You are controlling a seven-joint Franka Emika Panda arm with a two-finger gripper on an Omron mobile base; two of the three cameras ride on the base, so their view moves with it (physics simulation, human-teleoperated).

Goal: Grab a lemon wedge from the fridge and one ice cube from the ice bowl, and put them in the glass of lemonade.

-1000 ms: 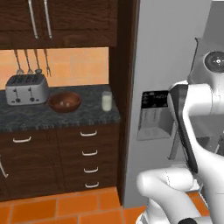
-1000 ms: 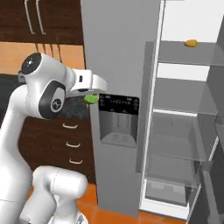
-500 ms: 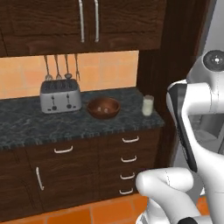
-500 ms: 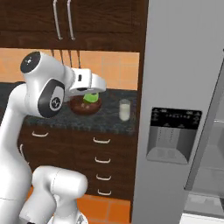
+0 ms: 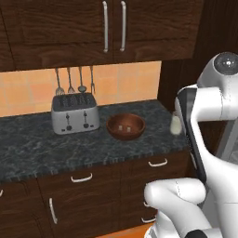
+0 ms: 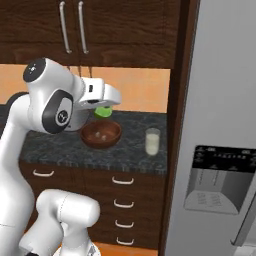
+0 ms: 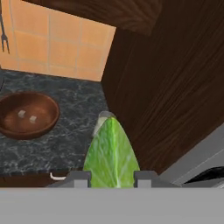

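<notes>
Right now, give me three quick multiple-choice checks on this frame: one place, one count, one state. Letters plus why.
1. Where does the ice bowl stand?
A. On the floor
B. On the counter between the toaster and the glass of lemonade
C. Inside the fridge

2. How many ice cubes lie in the bowl?
A. None
B. Two
C. Five

3. What is the hand doing?
A. Open, holding nothing
B. Shut on the lemon wedge
C. Shut on the glass

Answers:
1 B: the left base view shows the bowl on the dark counter, toaster to one side, glass to the other.
2 B: the hand view shows two whitish cubes.
3 B: the green wedge sits between the fingertips.
</notes>
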